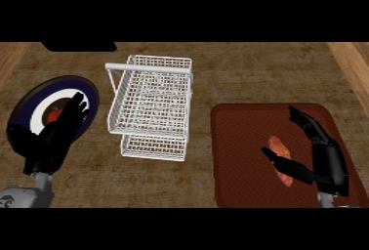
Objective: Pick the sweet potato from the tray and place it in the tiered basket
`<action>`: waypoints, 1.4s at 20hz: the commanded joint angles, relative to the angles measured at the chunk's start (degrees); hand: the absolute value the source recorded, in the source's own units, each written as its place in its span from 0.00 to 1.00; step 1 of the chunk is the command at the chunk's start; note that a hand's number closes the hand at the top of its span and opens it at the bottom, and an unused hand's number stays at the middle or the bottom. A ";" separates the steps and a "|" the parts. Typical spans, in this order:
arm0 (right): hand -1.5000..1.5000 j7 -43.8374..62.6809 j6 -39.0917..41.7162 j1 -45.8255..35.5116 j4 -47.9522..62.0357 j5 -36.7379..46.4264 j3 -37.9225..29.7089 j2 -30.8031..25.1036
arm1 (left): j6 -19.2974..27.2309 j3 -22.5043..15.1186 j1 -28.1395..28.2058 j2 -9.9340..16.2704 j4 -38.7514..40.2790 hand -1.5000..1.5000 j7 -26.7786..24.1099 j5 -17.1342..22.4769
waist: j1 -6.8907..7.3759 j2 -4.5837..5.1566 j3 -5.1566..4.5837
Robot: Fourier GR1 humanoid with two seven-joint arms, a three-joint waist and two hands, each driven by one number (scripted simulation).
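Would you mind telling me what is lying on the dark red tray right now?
The sweet potato lies on the tray. The right robot hand is open above it, the thumb covering part of it.

The light is dim and even, leaving the brown tabletop (238,73) muted with no glare. The white tiered basket (151,105) is the brightest thing, its wires crisp against the darker surface. The black left hand (61,124) blends into the dark blue rim of the round plate (86,88), so its outline is hard to read. The dark red tray (245,185) looks flat, with no clear shadow beside it.
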 commanded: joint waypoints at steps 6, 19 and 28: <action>0.00 18.88 2.05 2.91 -12.21 19.27 2.00 -21.09 | -1.76 1.20 3.75 0.76 -2.54 0.50 0.02 1.40 | -0.16 -0.49 -0.33; 0.00 59.81 31.39 -4.28 -33.38 19.68 15.79 -27.45 | -2.04 1.50 0.86 -0.36 -1.34 0.50 1.81 0.17 | 0.46 0.10 -0.03; 0.00 59.89 28.76 -6.43 -17.74 34.24 20.51 -12.21 | -3.36 3.06 1.32 -2.71 0.30 0.50 -0.71 -2.99 | 0.35 0.17 0.08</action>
